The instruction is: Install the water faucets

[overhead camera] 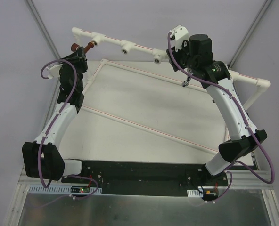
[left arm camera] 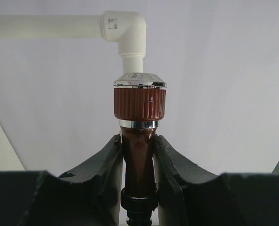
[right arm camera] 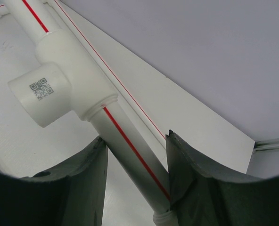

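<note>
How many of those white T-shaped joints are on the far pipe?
3. The left joint is by the reddish-brown faucet, the middle joint stands alone, the right joint is beside the right arm, which may hide another.

Worktop (overhead camera: 144, 103): white, matte, flat.
Far pipe (overhead camera: 139, 69): white, red stripe along it, runs along far edge from far-left corner; stretch toward the right hidden behind arm.
Left pipe (overhead camera: 93, 82): short, white, follows left edge down from far-left corner.
Diagonal pipe (overhead camera: 149, 129): white, red-striped, crosses worktop from left edge toward near-right corner.
Elbow (overhead camera: 262, 84): white, at far-right corner, with stub turning down along right edge.
Mounting plate (overhead camera: 144, 172): black, spans near edge.
Whether pipes touch worktop or sit just above it: cannot tell.
</note>
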Controlling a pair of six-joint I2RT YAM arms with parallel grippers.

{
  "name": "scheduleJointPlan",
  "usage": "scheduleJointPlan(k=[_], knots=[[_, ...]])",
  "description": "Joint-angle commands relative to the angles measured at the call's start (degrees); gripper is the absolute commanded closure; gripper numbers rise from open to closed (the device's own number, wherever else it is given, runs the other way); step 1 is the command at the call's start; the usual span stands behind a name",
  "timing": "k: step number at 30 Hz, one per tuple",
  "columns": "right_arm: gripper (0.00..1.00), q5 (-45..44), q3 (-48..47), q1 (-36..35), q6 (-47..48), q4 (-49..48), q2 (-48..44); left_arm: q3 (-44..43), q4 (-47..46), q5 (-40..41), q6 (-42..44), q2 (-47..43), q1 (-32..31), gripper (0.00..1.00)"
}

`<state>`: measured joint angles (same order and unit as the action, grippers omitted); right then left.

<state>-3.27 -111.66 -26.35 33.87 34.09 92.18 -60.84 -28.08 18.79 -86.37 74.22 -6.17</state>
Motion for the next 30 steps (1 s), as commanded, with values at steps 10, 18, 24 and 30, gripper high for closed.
scheduleJointPlan(k=[10,18,24,30], knots=[[1.00,-6.40,1.53,-0.11,-14.71,-0.34,-1.22,-4.64,-3.65,3.97,-3.37,3.21,-3.14,1.00],[1.00,-5.43,1.97,-0.90,-14.18,-0.07,-1.21,-6.22,-4.80,4.77,-4.60,5.32,-5.86,1.00],[1.00,-5.43,2.32,-1.25,-13.92,-0.16,-1.57,-6.05,-4.88,4.50,-4.60,5.41,-7.18,1.00],[1.00,-5.00,2.14,-1.51,-13.92,-0.16,-1.48,-5.60,-4.88,4.86,-5.57,6.12,-8.68,1.00]])
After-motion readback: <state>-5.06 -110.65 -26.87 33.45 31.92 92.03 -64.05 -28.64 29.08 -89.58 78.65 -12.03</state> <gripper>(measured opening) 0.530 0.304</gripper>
